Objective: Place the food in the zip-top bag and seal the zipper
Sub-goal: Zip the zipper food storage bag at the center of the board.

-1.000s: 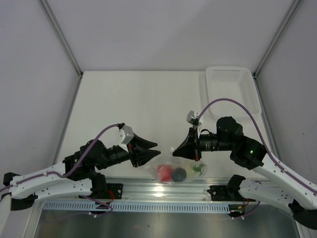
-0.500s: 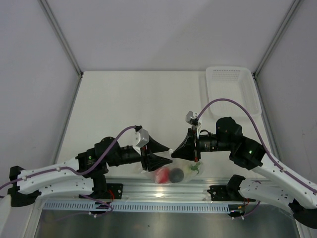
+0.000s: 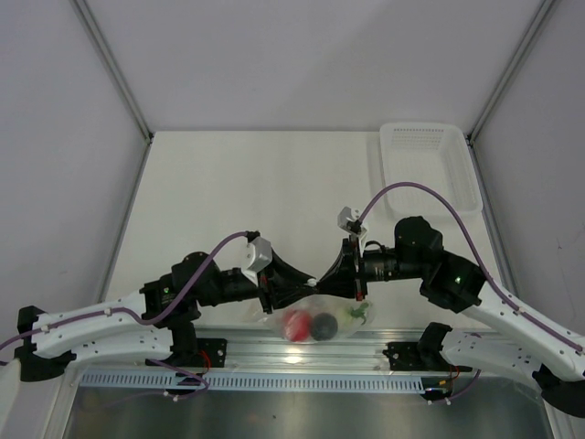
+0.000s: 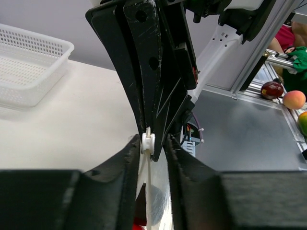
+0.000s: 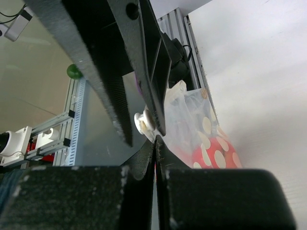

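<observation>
Food first: tomato (image 3: 295, 323), dark ball (image 3: 323, 326) and radish (image 3: 358, 313) all lie inside the zip-top bag (image 3: 340, 325). The bag hangs above the worktop (image 3: 238, 192) at its near edge, about the middle, between the two arms. So the loading looks done, and what is left, by my reading, is the seal.

On to the zipper (image 4: 148, 191): it runs along the bag's far edge, and a small white tab (image 4: 148, 142) sits on it right where both arms meet. From the right, the right end effector (image 5: 155, 149) is clamped tight on the bag's film at that edge, its fingers pressed together with only plastic between them. From the left, the left end effector (image 4: 152, 143) has its fingers close on either side of the white tab. A sliver of gap shows there, and whether it truly pinches I cannot tell.

How much of the strip is pressed shut is hard to call: it is too thin and clear. The white basket (image 3: 384, 169) stands well apart at the far right.
</observation>
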### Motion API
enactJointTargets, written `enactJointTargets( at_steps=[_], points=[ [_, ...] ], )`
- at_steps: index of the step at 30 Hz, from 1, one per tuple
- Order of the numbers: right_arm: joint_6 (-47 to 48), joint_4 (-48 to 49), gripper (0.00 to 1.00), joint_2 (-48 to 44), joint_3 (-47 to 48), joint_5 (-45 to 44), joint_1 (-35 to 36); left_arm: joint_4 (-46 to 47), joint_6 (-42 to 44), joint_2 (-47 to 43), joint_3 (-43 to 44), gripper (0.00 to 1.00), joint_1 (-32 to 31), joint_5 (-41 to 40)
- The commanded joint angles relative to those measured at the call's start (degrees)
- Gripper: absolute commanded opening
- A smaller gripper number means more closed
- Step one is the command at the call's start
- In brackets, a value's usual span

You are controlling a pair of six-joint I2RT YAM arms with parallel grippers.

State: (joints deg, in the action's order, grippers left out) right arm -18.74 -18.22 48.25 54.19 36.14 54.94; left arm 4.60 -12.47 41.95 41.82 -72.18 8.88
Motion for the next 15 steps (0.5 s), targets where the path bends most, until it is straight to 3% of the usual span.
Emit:
enactJointTargets(
  at_steps=[1,4,10,15],
  points=[
    [-0.77,3.54,0.00,-0.35,-0.14,0.86,0.61,1.46,1.13,-0.03,1.77,0.28,0.20,0.87],
    [-0.86,3.71,0.00,-0.61,-0.40,0.77,0.70,1.29,1.04,-0.47,1.42,0.24,0.29,0.87],
    [-0.77,4.68,0.00,-1.57,-1.19,-1.77,1.49,0.59,0.17,-1.00,1.16,0.01,0.38,1.13],
    [-2.17,11.00,0.00,-5.62,-4.70,-4.58,2.10,-0.47,-1.06,-1.00,1.33,0.01,0.38,1.66]
  ],
)
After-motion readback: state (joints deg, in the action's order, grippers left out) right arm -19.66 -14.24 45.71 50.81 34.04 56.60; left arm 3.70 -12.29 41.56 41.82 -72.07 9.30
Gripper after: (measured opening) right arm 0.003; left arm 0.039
